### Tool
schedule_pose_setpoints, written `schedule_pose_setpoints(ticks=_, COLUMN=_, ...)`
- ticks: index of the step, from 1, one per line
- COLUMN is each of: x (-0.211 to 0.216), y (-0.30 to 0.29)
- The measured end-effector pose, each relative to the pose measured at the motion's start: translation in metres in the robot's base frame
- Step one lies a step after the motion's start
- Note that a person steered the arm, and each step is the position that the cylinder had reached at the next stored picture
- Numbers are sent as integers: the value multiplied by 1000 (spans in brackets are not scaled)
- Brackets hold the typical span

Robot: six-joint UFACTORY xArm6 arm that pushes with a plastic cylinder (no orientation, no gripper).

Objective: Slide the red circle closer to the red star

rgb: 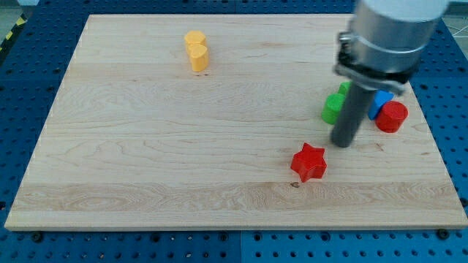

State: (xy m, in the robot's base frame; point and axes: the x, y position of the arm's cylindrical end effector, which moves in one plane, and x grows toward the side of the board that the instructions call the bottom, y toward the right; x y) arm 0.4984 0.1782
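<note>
Blocks: one red star (308, 162), one red circle (392, 116), yellow, green and blue ones; my tip (341, 144) between reds.

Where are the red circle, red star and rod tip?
red circle (393, 116), camera view, top face, right of the rod.
red star (308, 161), camera view, top face centre.
my tip (341, 143), camera view, rod's lower end, up-right of the star.
</note>
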Motion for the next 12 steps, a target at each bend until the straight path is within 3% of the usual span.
schedule_pose_setpoints(ticks=2, x=-5, y=150)
schedule_pose_setpoints(ticks=3, x=-39, y=152)
schedule_pose_setpoints(ticks=5, x=-52, y=105)
schedule_pose_setpoints(ticks=7, x=-51, y=98)
schedule_pose_setpoints(ticks=12, x=39, y=-19)
